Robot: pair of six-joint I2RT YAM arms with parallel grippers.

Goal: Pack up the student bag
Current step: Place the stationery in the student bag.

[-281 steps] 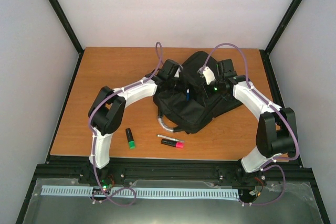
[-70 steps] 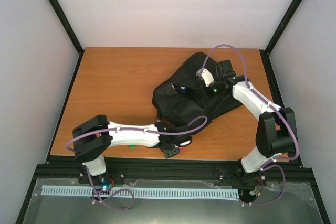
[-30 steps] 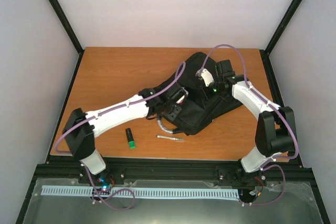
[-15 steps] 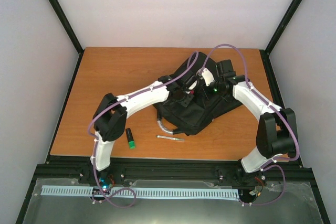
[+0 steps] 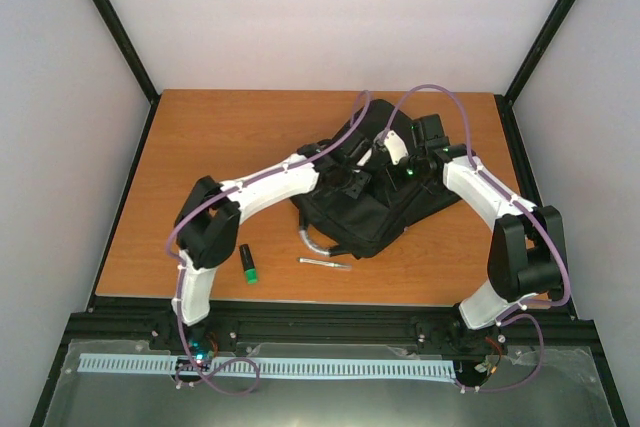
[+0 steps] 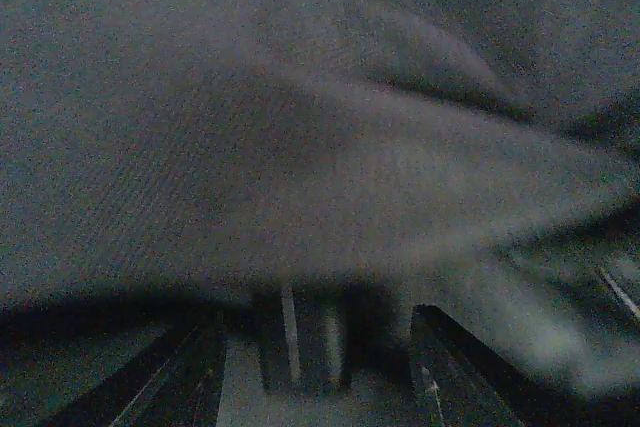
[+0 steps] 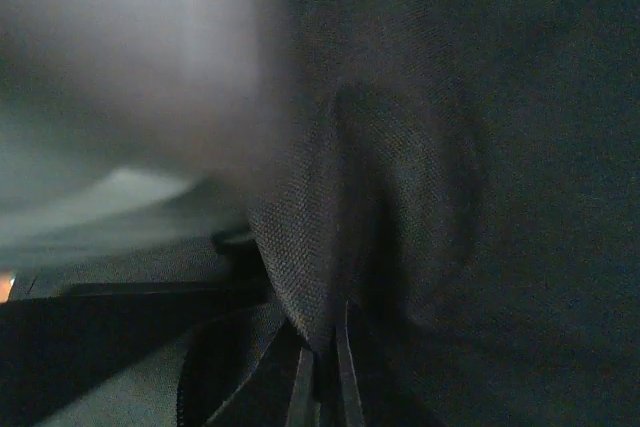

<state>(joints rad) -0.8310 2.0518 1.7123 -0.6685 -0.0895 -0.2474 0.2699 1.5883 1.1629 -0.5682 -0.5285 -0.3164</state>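
While the large black soft fabric backpack [image 5: 375, 212] lies right of centre on the brown wooden table [image 5: 200, 167], the left jaws stand apart, close against its cloth; the right jaws pinch a fold of it.

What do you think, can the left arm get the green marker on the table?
Probably yes. The green marker lies bare on the table near that arm's base, nothing over it. The left gripper is at the bag, so it must swing back first.
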